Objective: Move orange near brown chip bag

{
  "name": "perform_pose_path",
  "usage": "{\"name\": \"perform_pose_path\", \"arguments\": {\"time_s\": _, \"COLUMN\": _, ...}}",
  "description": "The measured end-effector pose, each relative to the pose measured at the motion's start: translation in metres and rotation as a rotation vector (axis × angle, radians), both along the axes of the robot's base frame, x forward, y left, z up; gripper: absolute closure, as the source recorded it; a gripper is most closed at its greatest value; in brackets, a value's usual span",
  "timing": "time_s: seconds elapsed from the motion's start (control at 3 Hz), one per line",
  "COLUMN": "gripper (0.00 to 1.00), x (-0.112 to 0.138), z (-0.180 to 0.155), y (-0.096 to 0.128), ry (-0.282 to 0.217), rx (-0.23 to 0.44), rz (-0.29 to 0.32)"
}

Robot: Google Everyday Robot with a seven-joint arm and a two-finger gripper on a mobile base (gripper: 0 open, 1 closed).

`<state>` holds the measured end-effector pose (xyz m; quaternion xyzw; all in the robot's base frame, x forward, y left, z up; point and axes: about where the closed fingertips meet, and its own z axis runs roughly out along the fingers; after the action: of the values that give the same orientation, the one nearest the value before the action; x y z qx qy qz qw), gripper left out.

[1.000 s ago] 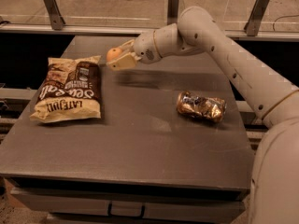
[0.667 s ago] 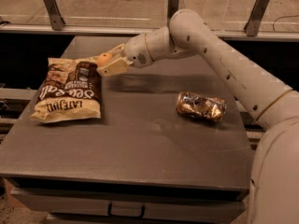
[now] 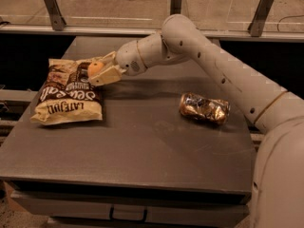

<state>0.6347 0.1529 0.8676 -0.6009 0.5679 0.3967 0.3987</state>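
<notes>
Single camera view of a grey table and the robot's arm. The arm enters from 4 o'clock, bends at a pale elbow near 12 o'clock and reaches toward 9 o'clock. The gripper hangs at the 10 o'clock part of the table, its two tan fingers clamped on the orange, one above the fruit and one below.

The orange shows between the fingers, in front of the brown chip bag's 1 o'clock corner; whether it touches the bag cannot be told. The bag lies flat at 9 o'clock, with tan edges and a dark brown centre panel. Its white lettering stands upside down to the camera. The cream band at the near edge carries dark capitals that appear to read "LATE JULY"; the larger white words above it are not legible.

A shiny, crinkled foil package lies at 3 o'clock, well apart from the bag and the gripper.
</notes>
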Motion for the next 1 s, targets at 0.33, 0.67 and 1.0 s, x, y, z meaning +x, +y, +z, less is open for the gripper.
{"name": "perform_pose_path", "arguments": {"time_s": 0.33, "gripper": 0.76, "x": -0.006, "z": -0.003, "y": 0.004, "ry": -0.004, "rx": -0.007, "rz": 0.013}}
{"name": "perform_pose_path", "arguments": {"time_s": 0.67, "gripper": 0.53, "x": -0.002, "z": -0.003, "y": -0.002, "ry": -0.022, "rx": -0.021, "rz": 0.006}}
{"name": "perform_pose_path", "arguments": {"time_s": 1.0, "gripper": 0.3, "x": 0.005, "z": -0.001, "y": -0.012, "ry": -0.044, "rx": -0.041, "rz": -0.007}}
